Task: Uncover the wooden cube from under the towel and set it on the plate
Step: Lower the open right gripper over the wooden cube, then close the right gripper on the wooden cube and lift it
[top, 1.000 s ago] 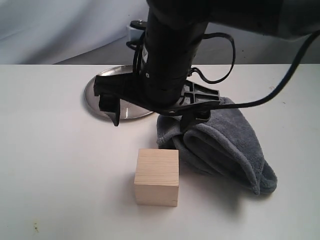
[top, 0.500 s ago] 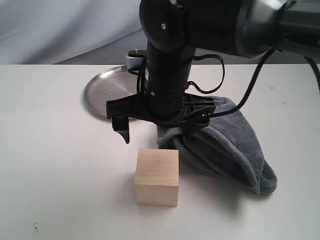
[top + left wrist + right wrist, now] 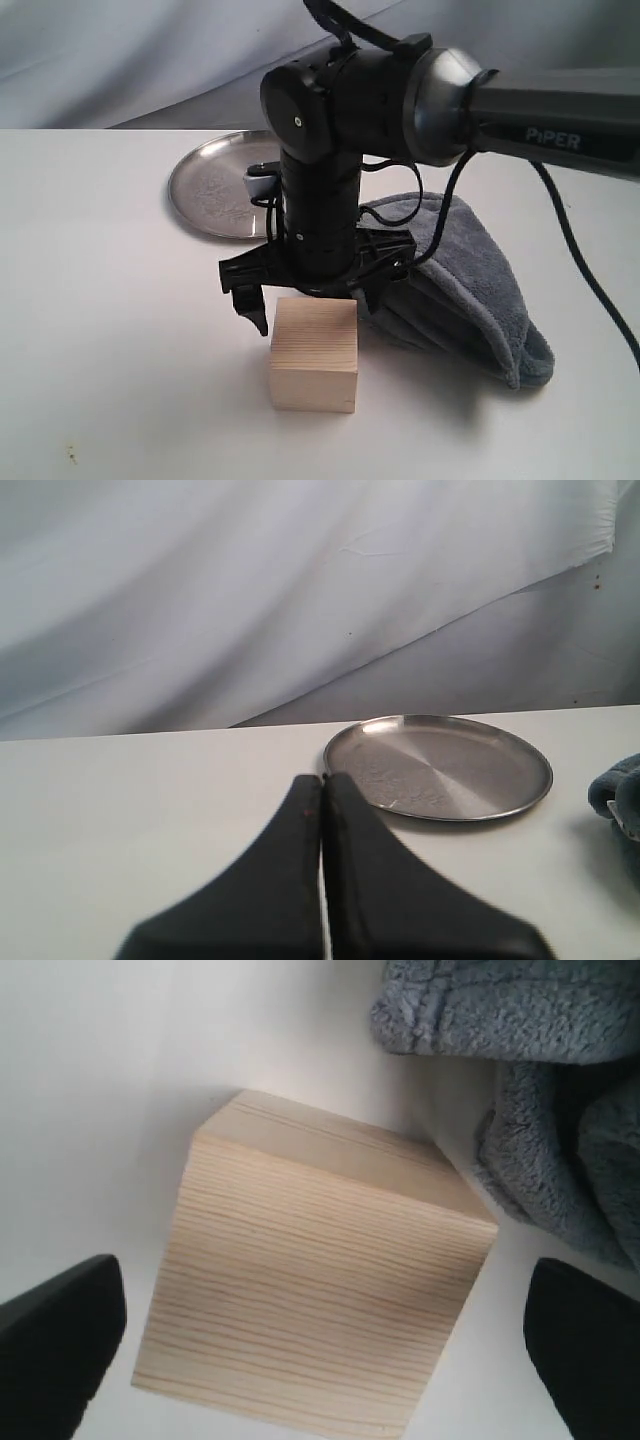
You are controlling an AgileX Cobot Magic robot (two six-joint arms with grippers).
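The pale wooden cube (image 3: 314, 352) stands uncovered on the white table, in front of the heaped grey towel (image 3: 460, 285). My right gripper (image 3: 311, 312) hangs open just over the cube's far part, with one fingertip (image 3: 256, 314) beside its left edge and the other beside its right edge. From the right wrist the cube (image 3: 315, 1265) lies between the two wide-apart fingertips (image 3: 60, 1335), and the towel (image 3: 530, 1090) lies beside it. The steel plate (image 3: 205, 185) sits empty at the back left. My left gripper (image 3: 322, 780) is shut on nothing, away from the plate (image 3: 440, 765).
A grey-blue cloth backdrop (image 3: 120, 60) hangs behind the table. The right arm's black cable (image 3: 590, 290) loops over the towel. A corner of the towel (image 3: 622, 790) shows in the left wrist view.
My right gripper has come almost straight down to the cube. The cube, towel and plate have not moved.
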